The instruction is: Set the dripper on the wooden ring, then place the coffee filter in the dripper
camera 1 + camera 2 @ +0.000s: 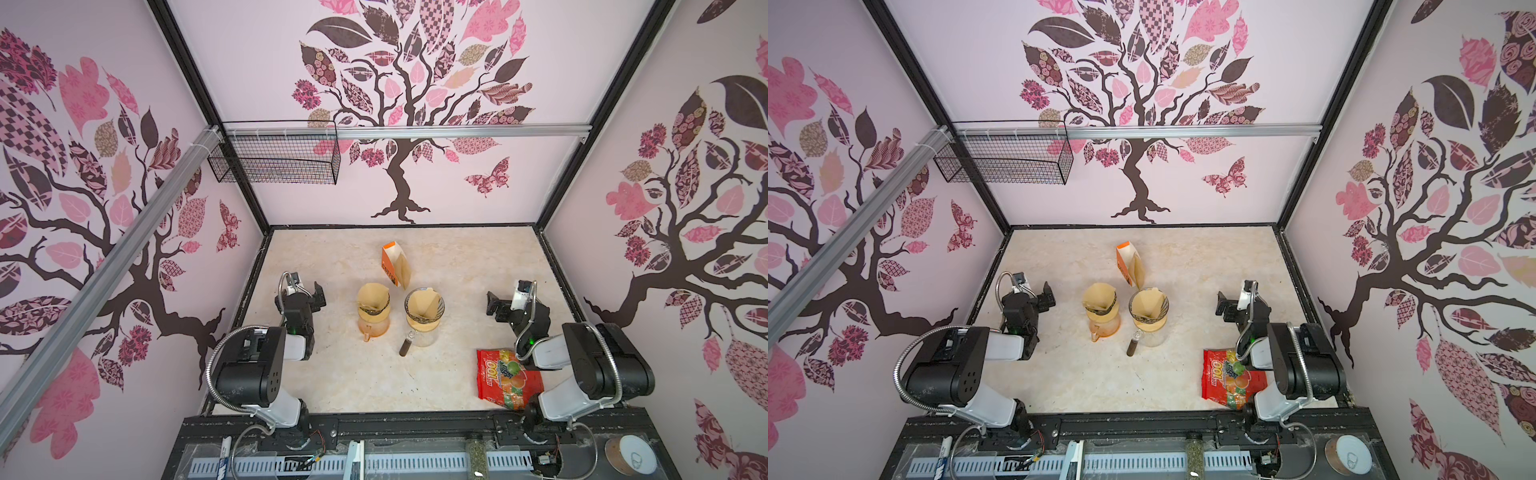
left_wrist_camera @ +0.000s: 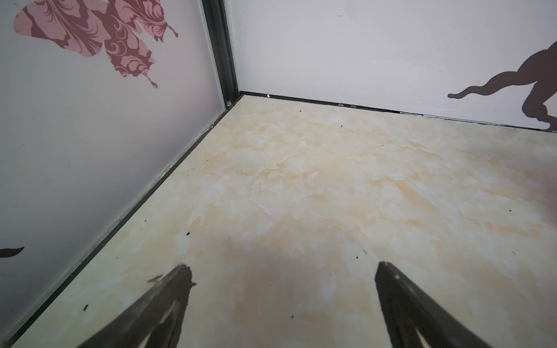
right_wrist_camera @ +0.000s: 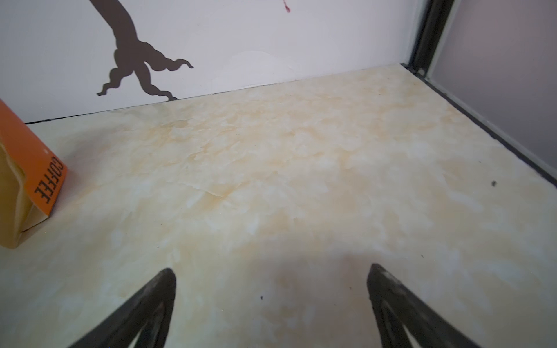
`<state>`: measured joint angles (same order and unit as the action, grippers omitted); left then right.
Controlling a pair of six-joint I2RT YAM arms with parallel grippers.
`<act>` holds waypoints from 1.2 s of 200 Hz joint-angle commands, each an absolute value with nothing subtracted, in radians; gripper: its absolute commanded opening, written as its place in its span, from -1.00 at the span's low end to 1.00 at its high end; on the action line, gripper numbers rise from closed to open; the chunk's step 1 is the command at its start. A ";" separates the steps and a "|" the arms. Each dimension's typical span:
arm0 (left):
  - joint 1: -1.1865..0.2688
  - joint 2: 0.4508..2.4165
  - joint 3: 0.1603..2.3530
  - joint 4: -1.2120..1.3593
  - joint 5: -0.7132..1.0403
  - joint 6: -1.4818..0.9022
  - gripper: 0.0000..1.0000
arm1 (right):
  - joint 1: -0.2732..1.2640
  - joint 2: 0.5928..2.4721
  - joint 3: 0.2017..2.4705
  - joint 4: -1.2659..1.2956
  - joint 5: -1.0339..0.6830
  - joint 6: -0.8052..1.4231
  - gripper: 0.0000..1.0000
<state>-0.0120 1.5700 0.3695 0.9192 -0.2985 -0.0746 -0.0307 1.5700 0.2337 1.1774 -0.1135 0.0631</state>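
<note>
Brown paper cone coffee filter [image 1: 423, 306] seated in the clear glass dripper [image 1: 441, 309] on the marbled desk [image 1: 457, 257], second filter [image 1: 372, 295] set in the amber glass dripper [image 1: 375, 328] beside it, orange cardboard box [image 1: 390, 262] stood behind, left hand [image 1: 318, 296] and right hand [image 1: 494, 305] held spread apart.

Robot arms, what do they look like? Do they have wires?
Both the left arm and right arm have chunky black joints, white links and a bendy silver hose. Each shows a small green light. The left gripper and right gripper have dark, pointed fingers.
</note>
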 commanded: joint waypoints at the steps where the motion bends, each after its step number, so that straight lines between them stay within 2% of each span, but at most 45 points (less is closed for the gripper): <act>1: -0.015 1.579 0.364 0.947 -0.307 -0.067 0.96 | -0.026 1.583 0.265 1.232 -0.184 0.018 1.00; 240: -0.015 1.580 0.365 0.947 -0.310 -0.067 0.96 | -0.008 1.568 0.265 1.207 -0.150 0.008 1.00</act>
